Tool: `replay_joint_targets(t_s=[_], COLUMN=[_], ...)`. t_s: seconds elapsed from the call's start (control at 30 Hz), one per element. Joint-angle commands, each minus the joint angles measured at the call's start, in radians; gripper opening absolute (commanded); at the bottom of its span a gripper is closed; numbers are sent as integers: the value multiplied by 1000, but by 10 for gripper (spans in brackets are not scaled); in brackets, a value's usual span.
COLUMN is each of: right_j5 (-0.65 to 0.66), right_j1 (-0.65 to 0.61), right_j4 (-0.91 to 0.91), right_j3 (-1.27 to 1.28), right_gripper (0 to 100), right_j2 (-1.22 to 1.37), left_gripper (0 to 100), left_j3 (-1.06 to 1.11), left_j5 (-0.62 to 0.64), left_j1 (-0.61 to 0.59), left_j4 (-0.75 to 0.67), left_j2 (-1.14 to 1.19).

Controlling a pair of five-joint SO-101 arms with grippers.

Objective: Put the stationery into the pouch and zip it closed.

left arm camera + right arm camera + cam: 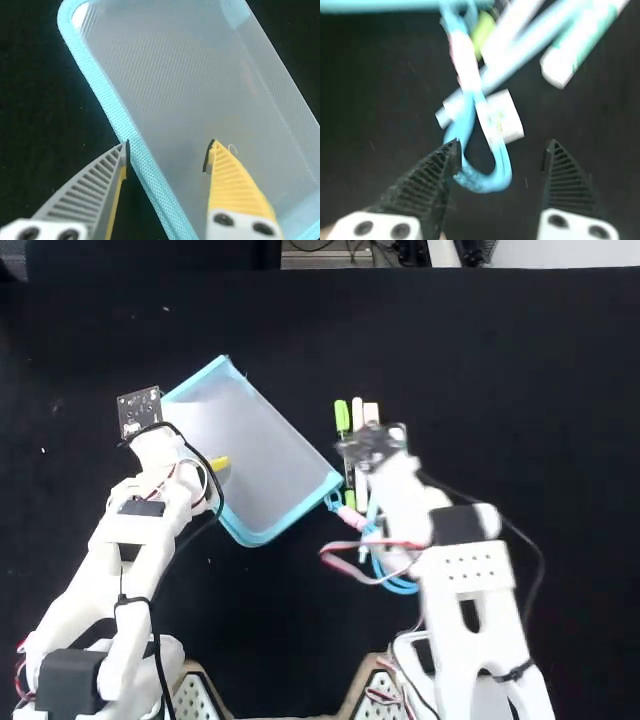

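Far left first: my left gripper (167, 150) is released, jaws spread, sitting right at the pouch (250, 455) on its left long side. In the left wrist view the grey finger hangs over the black table (500, 360) just outside the teal border, and the yellow finger (232, 175) is over the clear face, so the edge runs between the two. Can't tell if either one actually touches it.

The pouch itself lies flat and tilted on the table, left of centre, see-through with a teal rim. I can't see anything inside it.

Just off its right-hand corner is the stationery (355, 425): a green marker (341, 420) and a couple of white pens (365, 416) lying side by side on the table, outside the pouch.

Over there is my right gripper (502, 150), also let go, black fingers wide apart and holding nothing. A light blue loop (482, 182) lies between them, close against one finger, and runs up toward the pouch's teal edge. A small white block (500, 120) sits just past the loop; the pens behind it are too blurry to say more.
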Motion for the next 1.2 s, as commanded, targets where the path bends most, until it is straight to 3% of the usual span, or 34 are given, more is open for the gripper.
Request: replay_joint_targets(t_s=[0.0,0.13,0.23,0.6,0.7,0.77,0.8,1.03,1.17], right_j5=[-74,-75,-72,5,8,8,8,9,2], right_j1=[-124,-127,-132,-126,-95,-71,-52,51,48], right_j4=[-226,-463,-523,-520,-519,-519,-516,-436,-272], right_j3=[51,157,170,-31,-50,-50,-50,-51,-50], right_gripper=[227,212,213,208,136,20,8,10,10], right_j2=[-18,31,139,545,590,591,591,476,335], left_gripper=[255,254,254,253,253,253,253,253,253], left_j3=[-19,-19,-19,-19,-19,-19,-19,-19,-19], left_j5=[-8,-8,-8,-8,-9,-34,-44,-49,-49], left_j1=[-1,-1,-1,-1,-1,-1,-1,5,7], left_j4=[5,5,5,5,5,5,5,5,5], left_j2=[-32,-32,-32,-32,-34,-34,-34,-34,-34])
